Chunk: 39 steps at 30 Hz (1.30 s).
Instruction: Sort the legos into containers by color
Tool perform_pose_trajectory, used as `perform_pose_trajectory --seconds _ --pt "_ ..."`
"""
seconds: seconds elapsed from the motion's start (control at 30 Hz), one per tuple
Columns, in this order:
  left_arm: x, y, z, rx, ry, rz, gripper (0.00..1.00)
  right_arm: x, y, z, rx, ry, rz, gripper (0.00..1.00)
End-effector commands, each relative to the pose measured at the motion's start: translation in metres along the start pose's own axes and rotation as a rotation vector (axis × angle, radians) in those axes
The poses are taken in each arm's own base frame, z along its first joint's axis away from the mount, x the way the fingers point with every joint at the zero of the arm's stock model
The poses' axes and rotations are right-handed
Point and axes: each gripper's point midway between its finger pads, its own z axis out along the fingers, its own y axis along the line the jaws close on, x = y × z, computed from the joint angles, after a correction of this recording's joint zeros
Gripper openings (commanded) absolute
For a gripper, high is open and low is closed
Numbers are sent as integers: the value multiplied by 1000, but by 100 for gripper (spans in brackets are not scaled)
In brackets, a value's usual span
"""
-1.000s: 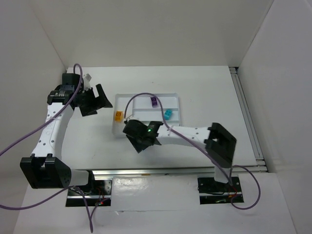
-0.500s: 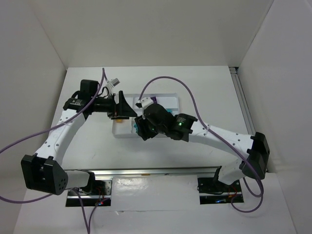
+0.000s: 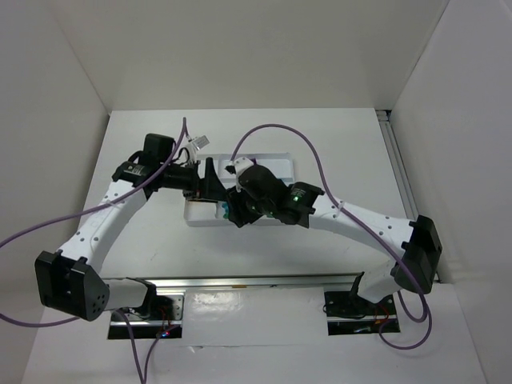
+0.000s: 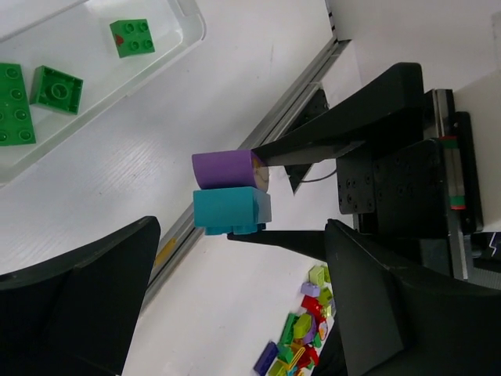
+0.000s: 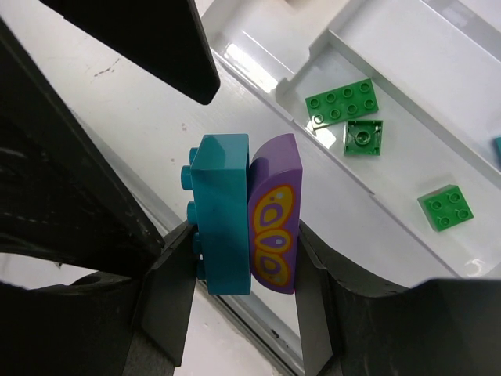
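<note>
My right gripper is shut on a two-brick stack: a cyan lego joined to a purple rounded lego with a yellow butterfly print. One finger presses each outer face. In the left wrist view the same purple lego and cyan lego hang ahead of my left gripper. That gripper is open and apart from them. From above, the left gripper faces the right gripper over the near left corner of the containers' tray. Three green legos lie in one compartment.
The tray's rim lies just beyond the held stack. A heap of mixed bricks shows low in the left wrist view. An aluminium rail runs along the table's near edge. White walls close in the left, back and right.
The left gripper swung right from the far left to the tray's near corner. The right arm stretched out and carried the stack up to meet it.
</note>
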Motion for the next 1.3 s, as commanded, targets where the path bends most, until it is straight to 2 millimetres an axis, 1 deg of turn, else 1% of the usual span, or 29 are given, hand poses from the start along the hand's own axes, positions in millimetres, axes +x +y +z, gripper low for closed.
perform_pose_trajectory --seconds 0.0,0.07,0.1,0.17,0.2,0.27,0.3,0.4,0.43,0.5,0.53,0.57,0.6,0.63,0.67,0.7,0.73,0.8,0.9,0.93,0.97,1.07,1.1,1.2,1.23,1.27 --pt "6 1 4 -2 28 27 97 -11 -3 -4 -29 -40 14 41" --pt "11 0 6 25 42 21 95 -13 -7 -3 -22 -42 20 41" --pt "8 -3 6 38 33 25 93 -13 -7 -3 -22 -42 20 41" --pt "12 -1 12 53 49 14 90 -15 -6 -3 -25 -51 11 41" --pt "13 3 15 51 54 -1 85 -16 -8 -3 -27 -50 16 41" --pt "11 1 17 76 54 10 81 -18 -8 -6 -30 -59 17 41" --pt "12 3 20 85 64 -8 81 -18 -8 -6 -30 -59 17 41" --pt "10 0 22 125 66 -15 81 -20 -7 -6 -33 -67 17 41" --pt "13 -2 25 137 84 -32 81 -20 -7 -6 -33 -67 17 41" --pt "10 -5 25 154 76 -23 81 -22 -6 -9 -36 -76 18 41" --pt "12 -7 26 158 84 -19 81 -18 -8 -7 -33 -68 17 41" --pt "11 -8 27 160 80 -21 81 -20 -11 -7 -26 -70 23 41" --pt "14 -8 27 169 89 -28 79 -20 -11 -7 -26 -70 23 41" --pt "13 -8 27 171 85 -21 78 -20 -11 -7 -26 -70 23 41" --pt "13 -10 27 179 89 -30 74 -20 -11 -7 -26 -70 23 41" --pt "14 -11 26 187 93 -30 67 -20 -11 -7 -26 -70 23 41" --pt "14 -11 26 187 93 -30 65 -20 -11 -7 -26 -70 23 41" --pt "14 -11 26 187 93 -30 65 -22 -11 -7 -29 -78 14 41" --pt "13 -11 28 196 95 -29 60 -20 -11 -4 -26 -70 14 41" --pt "15 -13 29 200 103 -25 58 -20 -11 -4 -26 -70 14 41" --pt "15 -13 29 200 103 -25 49 -20 -11 -4 -26 -70 14 41" --pt "15 -13 29 200 103 -25 35 -20 -12 -4 -26 -70 4 41" --pt "15 -13 29 200 103 -25 26 -20 -13 -4 -17 -73 5 41" --pt "12 -15 28 202 98 -18 13 -20 -13 -4 -17 -73 5 41" --pt "12 -15 28 202 99 -27 3 -20 -13 -4 -17 -73 5 41" --pt "14 -13 29 197 109 -42 0 -20 -13 -4 -17 -73 5 41"
